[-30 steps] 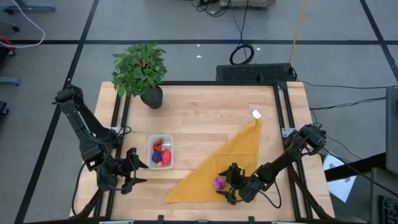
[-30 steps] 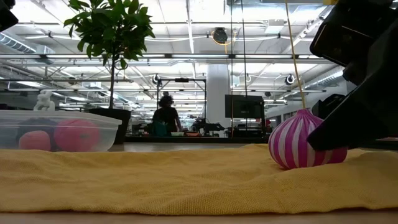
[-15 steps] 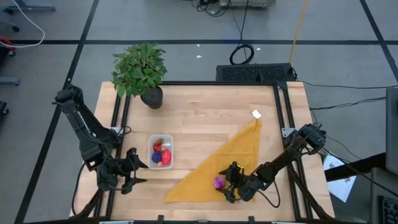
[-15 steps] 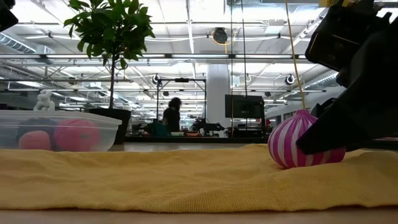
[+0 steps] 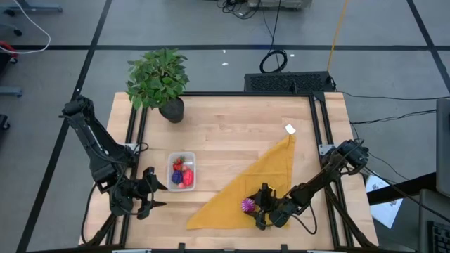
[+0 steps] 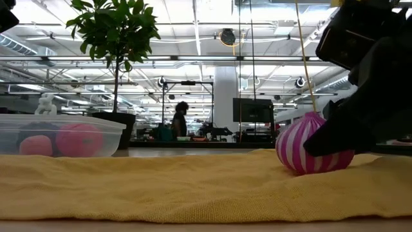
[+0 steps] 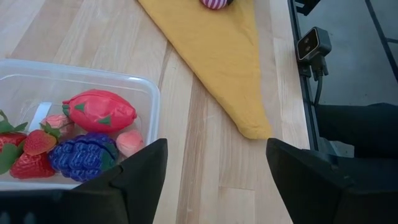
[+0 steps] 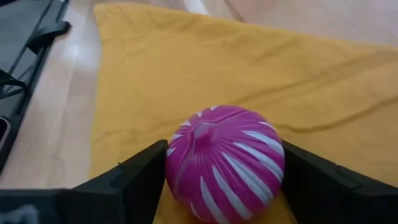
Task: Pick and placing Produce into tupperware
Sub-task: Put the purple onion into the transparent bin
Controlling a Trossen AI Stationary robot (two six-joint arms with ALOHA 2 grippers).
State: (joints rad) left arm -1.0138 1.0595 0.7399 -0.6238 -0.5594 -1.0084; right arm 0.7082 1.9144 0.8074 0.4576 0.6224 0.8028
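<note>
Striped pink ball (image 8: 224, 163) sits right between right jaws (image 8: 225, 180), fingers flanking both sides, not yet pinching. Round, no long axis. Left jaws (image 7: 214, 180) wide, empty, beside box (image 7: 147, 93).

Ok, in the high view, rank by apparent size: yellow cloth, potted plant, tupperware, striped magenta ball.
1. Yellow cloth, largest.
2. Potted plant, though it stands taller, nearer the overhead camera, so it may look bigger than it is.
3. Tupperware.
4. Striped magenta ball, smallest, between the right gripper's fingers.
</note>
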